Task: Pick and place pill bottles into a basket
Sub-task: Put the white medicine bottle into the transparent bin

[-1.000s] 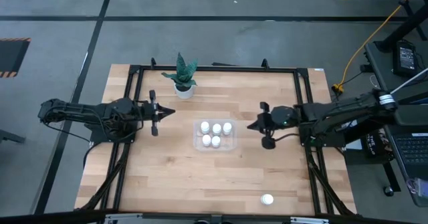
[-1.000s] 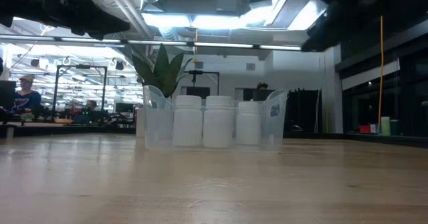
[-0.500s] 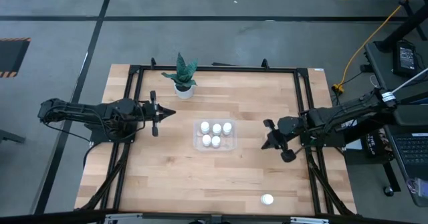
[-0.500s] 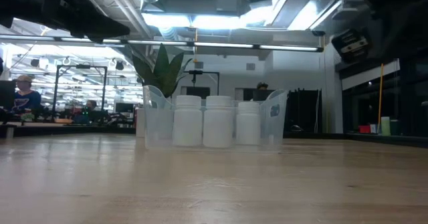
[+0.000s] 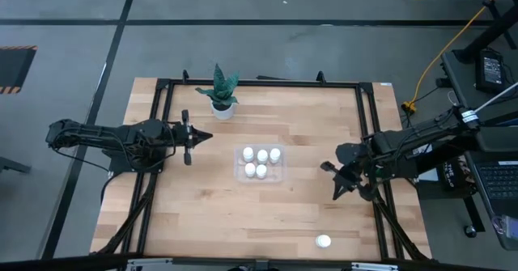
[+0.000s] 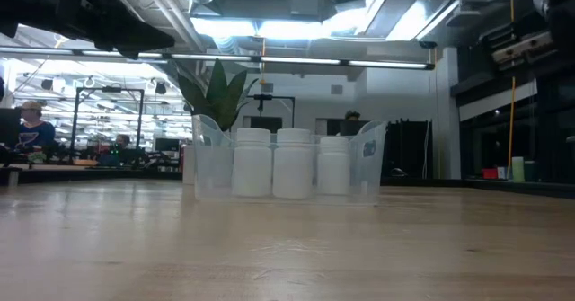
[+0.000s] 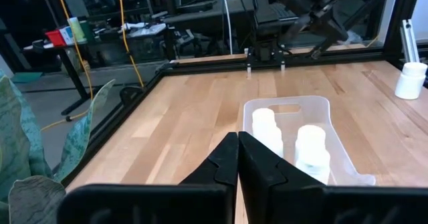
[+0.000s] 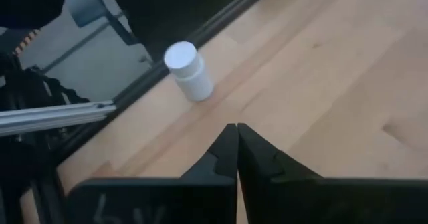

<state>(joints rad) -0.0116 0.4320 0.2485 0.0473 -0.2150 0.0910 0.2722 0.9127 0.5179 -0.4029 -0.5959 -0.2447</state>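
Note:
Several white pill bottles [image 5: 261,162] stand upright in the clear basket [image 5: 239,174] at mid-table; the low view shows three of them [image 6: 293,163] behind the basket's wall [image 6: 207,162]. One more pill bottle [image 5: 324,241] stands alone near the table's front edge, and also shows in the right wrist view [image 8: 189,70]. My right gripper [image 5: 335,196] is shut and empty in the air, right of the basket, slanting down toward that bottle. My left gripper [image 5: 209,134] is shut and empty, left of the basket, pointing at it [image 7: 237,136].
A white pot with a green plant [image 5: 222,105] stands at the far side, left of the basket. A black frame [image 5: 368,141] runs around the table's edges. Bare wood lies between the basket and the lone bottle.
My right gripper has swung away from the basket toward the table's near right, turned from pointing left to pointing toward the near edge, and tipped downward. It stays shut. The bottles and basket have not moved.

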